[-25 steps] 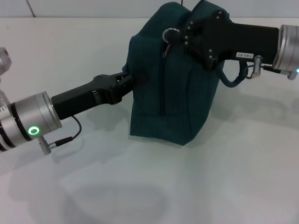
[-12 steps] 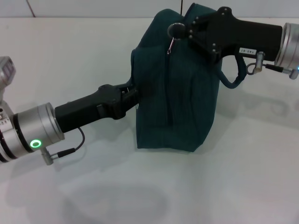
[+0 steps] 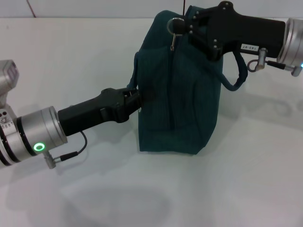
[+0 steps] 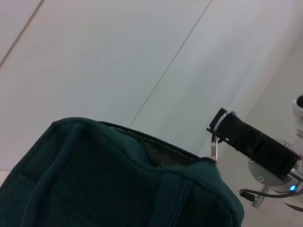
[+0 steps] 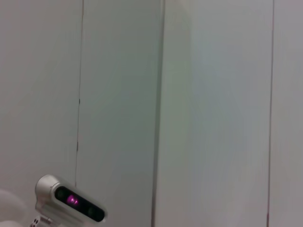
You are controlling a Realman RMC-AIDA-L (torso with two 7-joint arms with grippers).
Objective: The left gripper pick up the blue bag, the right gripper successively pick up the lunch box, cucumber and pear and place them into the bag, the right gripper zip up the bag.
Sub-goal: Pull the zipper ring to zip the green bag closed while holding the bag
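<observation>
The blue bag (image 3: 182,99) stands upright on the white table (image 3: 246,175); its top edge also fills the left wrist view, blue bag (image 4: 109,189). My left gripper (image 3: 136,100) is shut on the bag's left side, by a handle loop. At the bag's top, my right gripper (image 3: 182,27) is shut on the metal ring pull (image 3: 174,24) of the zipper. In the left wrist view the right gripper (image 4: 222,124) shows with the pull (image 4: 215,147) hanging from it. The lunch box, cucumber and pear are out of view.
The bag's other handle (image 3: 237,78) hangs loose under the right arm. Bare white table lies in front of the bag and to both sides. The right wrist view shows only a pale wall and a small camera unit (image 5: 71,201).
The right gripper has drawn the ring pull up and back along the bag's top. The bag now stands straighter, and the left arm has shifted slightly right with it.
</observation>
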